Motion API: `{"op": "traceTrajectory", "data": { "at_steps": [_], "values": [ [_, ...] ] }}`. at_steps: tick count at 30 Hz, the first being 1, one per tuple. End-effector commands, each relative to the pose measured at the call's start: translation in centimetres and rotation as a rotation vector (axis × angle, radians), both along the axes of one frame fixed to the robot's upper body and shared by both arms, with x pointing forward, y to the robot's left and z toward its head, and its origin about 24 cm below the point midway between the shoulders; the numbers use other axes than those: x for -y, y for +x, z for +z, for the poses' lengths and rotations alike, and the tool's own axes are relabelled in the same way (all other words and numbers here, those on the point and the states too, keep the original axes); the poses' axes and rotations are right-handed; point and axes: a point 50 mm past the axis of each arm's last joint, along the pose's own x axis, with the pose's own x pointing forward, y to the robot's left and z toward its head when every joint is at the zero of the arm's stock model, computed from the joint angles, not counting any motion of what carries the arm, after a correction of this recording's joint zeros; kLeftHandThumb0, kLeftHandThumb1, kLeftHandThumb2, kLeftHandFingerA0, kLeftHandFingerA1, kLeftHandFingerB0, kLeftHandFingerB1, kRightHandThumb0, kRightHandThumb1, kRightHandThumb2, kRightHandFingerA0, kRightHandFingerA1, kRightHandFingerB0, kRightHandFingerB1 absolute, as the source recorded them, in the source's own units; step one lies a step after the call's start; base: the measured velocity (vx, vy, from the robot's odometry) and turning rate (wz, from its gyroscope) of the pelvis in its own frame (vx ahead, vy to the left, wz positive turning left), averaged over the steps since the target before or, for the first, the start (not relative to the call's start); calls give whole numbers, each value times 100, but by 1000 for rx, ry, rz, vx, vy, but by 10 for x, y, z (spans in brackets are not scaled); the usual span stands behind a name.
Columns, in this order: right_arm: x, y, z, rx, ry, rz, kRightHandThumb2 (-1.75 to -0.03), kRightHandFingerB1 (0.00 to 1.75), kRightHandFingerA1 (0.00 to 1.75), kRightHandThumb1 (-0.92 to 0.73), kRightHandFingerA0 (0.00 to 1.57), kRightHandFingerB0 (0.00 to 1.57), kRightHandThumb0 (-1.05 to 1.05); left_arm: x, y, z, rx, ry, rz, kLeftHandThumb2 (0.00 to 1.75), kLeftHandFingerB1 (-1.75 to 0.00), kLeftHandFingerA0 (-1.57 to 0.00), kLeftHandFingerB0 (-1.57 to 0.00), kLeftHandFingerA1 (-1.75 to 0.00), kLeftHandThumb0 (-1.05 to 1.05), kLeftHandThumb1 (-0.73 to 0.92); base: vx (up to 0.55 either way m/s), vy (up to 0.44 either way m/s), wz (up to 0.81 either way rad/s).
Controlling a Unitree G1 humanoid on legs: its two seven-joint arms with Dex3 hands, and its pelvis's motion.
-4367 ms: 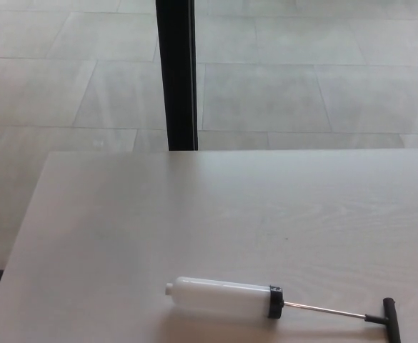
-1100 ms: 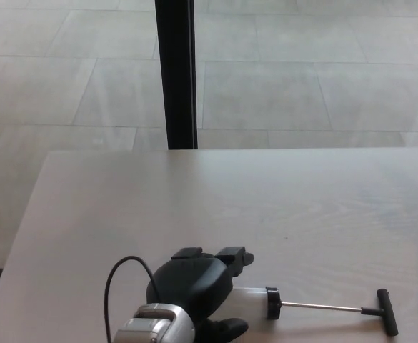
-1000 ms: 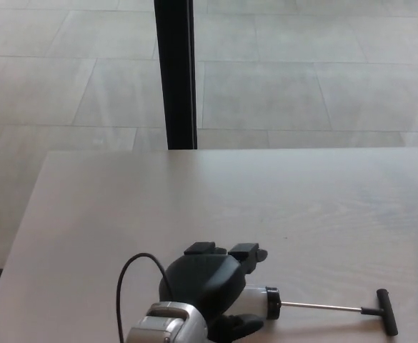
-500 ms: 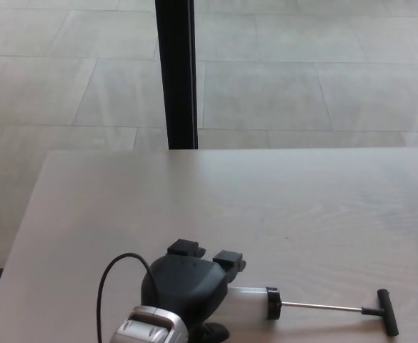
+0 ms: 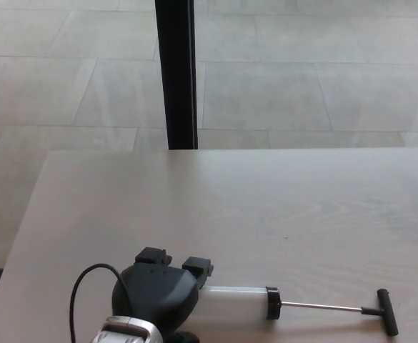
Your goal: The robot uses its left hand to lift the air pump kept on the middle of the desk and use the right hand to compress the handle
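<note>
The air pump lies on its side near the front edge of the pale desk (image 5: 266,200). Its translucent white cylinder (image 5: 230,301) ends in a black cap (image 5: 272,303), and a thin metal rod (image 5: 319,308) runs right to the black T-handle (image 5: 386,321). My left hand (image 5: 155,291) sits over the cylinder's left end and hides it. Two fingertips (image 5: 197,266) reach past the cylinder's far side and the thumb shows on the near side. The fingers are apart and the pump rests on the desk. My right hand does not show.
A black cable (image 5: 83,293) loops from my left wrist at the bottom left. A black post (image 5: 176,71) stands behind the desk's far edge, in front of a grey tiled floor (image 5: 301,71). The desk's left edge (image 5: 23,221) is close to my hand.
My left hand has slid left along the cylinder, baring more of its white body. The pump has stayed where it lay since the hand reached it.
</note>
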Motion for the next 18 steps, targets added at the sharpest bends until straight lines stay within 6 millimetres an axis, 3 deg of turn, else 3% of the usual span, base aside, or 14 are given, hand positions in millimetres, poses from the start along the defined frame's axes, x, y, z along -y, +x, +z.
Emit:
{"op": "traceTrajectory", "data": {
  "at_steps": [1, 2, 5, 6, 9, 14, 15, 18],
  "values": [
    [4, 0, 8, 23, -33, -11, -65, 36, 49, -81, 33, 44, -67, 9, 0, 0, 2, -59, -37, 59, -30, -21, -21, -64, -51, 62, 0, 0, 0],
    [4, 0, 7, 20, -32, -10, -65, 36, 49, -82, 32, 43, -66, 13, 0, 0, -5, -79, -45, 84, -43, -28, -15, -67, -56, 51, 0, 0, 0],
    [6, 1, 6, 15, -36, -18, -65, 36, 50, -81, 33, 44, -67, 18, -1, 0, -26, -105, -52, 85, -44, -32, -15, -71, -55, 53, 0, 0, 0],
    [6, 1, 4, 8, -35, -24, -65, 36, 49, -81, 33, 45, -68, 23, -4, -1, -24, -149, -69, 59, -33, -38, -24, -88, -48, 71, 0, 0, 0],
    [7, -1, 2, 6, -38, -26, -65, 36, 49, -81, 34, 45, -67, 30, -6, -2, 22, -171, -109, 60, -38, -57, -30, -88, -48, 71, 0, 0, 0],
    [5, 0, 0, -1, -29, -15, -64, 36, 47, -80, 33, 44, -66, 39, -8, -6, 46, -172, -141, 60, -41, -62, -34, -83, -47, 71, 0, 0, 0],
    [3, 1, 0, 1, -25, -12, -73, 41, 49, -69, 31, 42, -71, 37, -7, -6, 46, -166, -142, 60, -41, -66, -34, -83, -45, 72, 0, 0, 0],
    [1, 2, 1, -2, -23, -9, -64, 36, 46, -79, 32, 45, -65, 30, -6, -8, 41, -145, -127, 61, -42, -65, -35, -87, -43, 71, 0, 0, 0]
  ]
}}
